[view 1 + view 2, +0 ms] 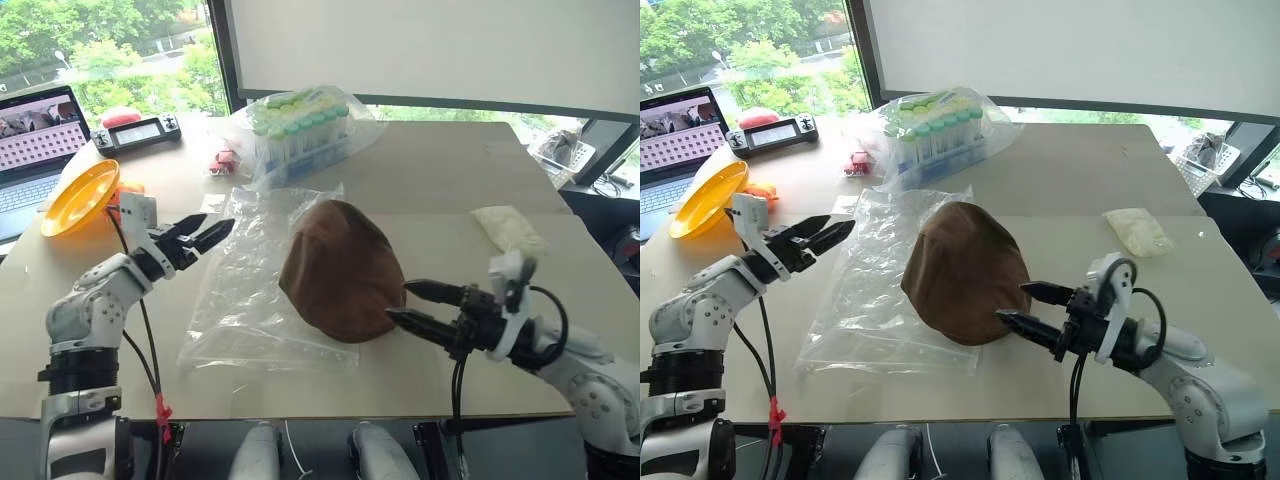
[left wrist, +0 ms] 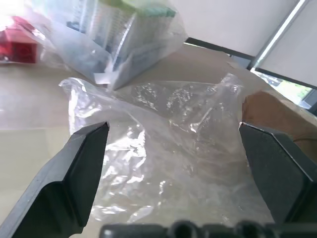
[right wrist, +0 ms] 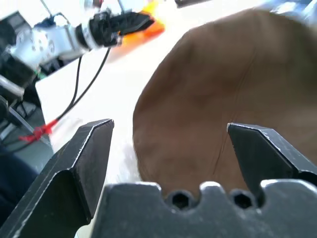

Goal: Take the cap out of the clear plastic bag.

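Note:
The dark brown cap (image 1: 340,270) lies domed in the middle of the table, its fabric showing bare. The clear plastic bag (image 1: 240,300) lies flat and crinkled to its left, and the bag's right edge meets the cap. I cannot tell whether any of the cap is still under the plastic. My left gripper (image 1: 215,237) hovers open over the bag's left side, pointing toward the cap, with nothing between its fingers (image 2: 84,163). My right gripper (image 1: 400,301) stands open just right of the cap's near edge, empty, its fingers (image 3: 84,158) framing the brown fabric.
A bagged rack of green-capped tubes (image 1: 300,130) stands behind the cap. An orange dish (image 1: 80,197), a laptop (image 1: 35,140) and a black device (image 1: 137,131) are at the far left. A small white packet (image 1: 508,228) lies at the right. The table's front edge (image 1: 330,412) is near.

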